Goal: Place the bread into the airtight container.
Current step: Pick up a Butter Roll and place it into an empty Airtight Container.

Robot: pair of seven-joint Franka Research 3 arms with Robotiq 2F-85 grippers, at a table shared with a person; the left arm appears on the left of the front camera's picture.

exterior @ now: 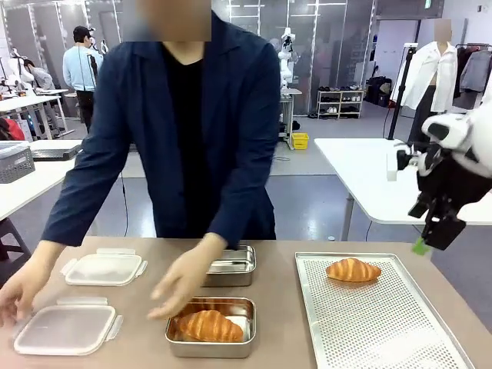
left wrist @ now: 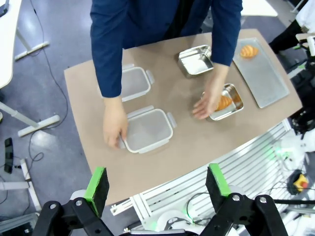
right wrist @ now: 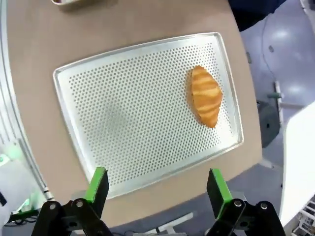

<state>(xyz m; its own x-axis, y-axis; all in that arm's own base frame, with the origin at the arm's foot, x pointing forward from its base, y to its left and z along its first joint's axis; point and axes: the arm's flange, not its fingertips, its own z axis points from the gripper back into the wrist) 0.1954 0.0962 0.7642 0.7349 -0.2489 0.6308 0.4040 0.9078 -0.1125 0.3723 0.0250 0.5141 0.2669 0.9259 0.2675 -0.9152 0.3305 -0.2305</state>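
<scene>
One croissant lies in the near steel container, with a person's hand hovering at its far left rim. A second croissant rests on the perforated tray at the far end; it shows as the croissant in the right wrist view. My right gripper hangs open, high above the tray's right side, nothing between its fingers. My left gripper is open too, high above the table's near edge. An empty steel container stands behind the filled one.
Two translucent lids lie at the left: a far lid and a near lid that the person's other hand touches. The person leans over the middle of the table. White tables stand behind.
</scene>
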